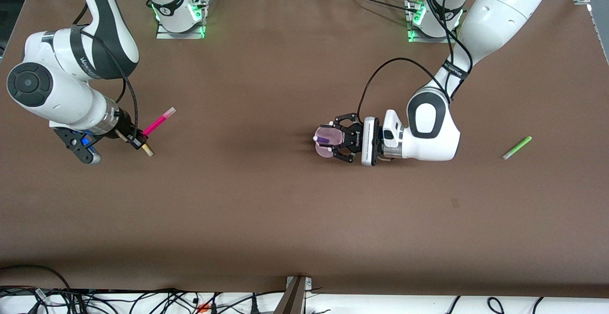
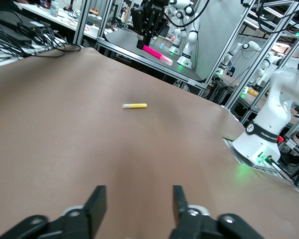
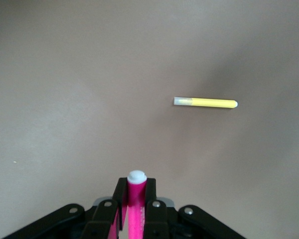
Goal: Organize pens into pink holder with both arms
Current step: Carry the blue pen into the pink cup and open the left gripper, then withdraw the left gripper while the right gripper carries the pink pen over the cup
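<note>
The pink holder stands mid-table with the dark purple pen in it. My left gripper lies level over it, fingers on either side. In the left wrist view that gripper is open with only table between its fingers, and the holder is out of view. My right gripper is shut on the magenta-pink pen near the right arm's end, also seen in the right wrist view. The yellow pen lies on the table under it, its tip showing in the front view. The light green pen lies near the left arm's end.
The brown table carries only the pens and the holder. Cables lie past the table edge nearest the front camera. The arm bases stand along the edge farthest from that camera.
</note>
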`<move>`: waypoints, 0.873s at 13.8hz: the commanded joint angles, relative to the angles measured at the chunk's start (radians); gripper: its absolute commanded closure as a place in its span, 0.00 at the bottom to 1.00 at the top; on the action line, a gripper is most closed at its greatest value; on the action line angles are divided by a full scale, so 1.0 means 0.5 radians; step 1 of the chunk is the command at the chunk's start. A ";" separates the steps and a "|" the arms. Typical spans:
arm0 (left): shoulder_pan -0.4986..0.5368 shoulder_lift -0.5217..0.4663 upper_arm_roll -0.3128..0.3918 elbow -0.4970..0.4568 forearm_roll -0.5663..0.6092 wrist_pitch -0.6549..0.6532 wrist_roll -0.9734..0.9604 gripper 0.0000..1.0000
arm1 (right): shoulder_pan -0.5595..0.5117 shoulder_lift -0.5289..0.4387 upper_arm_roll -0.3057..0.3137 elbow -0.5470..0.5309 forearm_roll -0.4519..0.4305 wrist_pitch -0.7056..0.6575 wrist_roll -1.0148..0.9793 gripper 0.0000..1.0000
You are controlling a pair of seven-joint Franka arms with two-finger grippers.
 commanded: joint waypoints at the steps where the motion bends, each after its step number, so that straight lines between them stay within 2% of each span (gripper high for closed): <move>1: 0.085 -0.110 0.012 -0.018 0.050 -0.070 -0.051 0.00 | 0.061 0.022 0.000 0.147 -0.035 -0.070 0.172 1.00; 4: 0.244 -0.171 0.012 0.022 0.408 -0.299 -0.452 0.00 | 0.239 0.080 0.000 0.349 -0.038 -0.128 0.509 1.00; 8: 0.533 -0.273 0.015 0.032 0.939 -0.732 -1.005 0.00 | 0.420 0.280 -0.003 0.696 -0.056 -0.266 0.847 1.00; 10: 0.607 -0.273 0.018 0.117 1.248 -0.922 -1.214 0.00 | 0.530 0.387 -0.006 0.861 -0.136 -0.312 1.003 1.00; 12: 0.626 -0.273 0.027 0.285 1.635 -1.109 -1.532 0.00 | 0.675 0.503 -0.006 1.027 -0.201 -0.312 1.260 1.00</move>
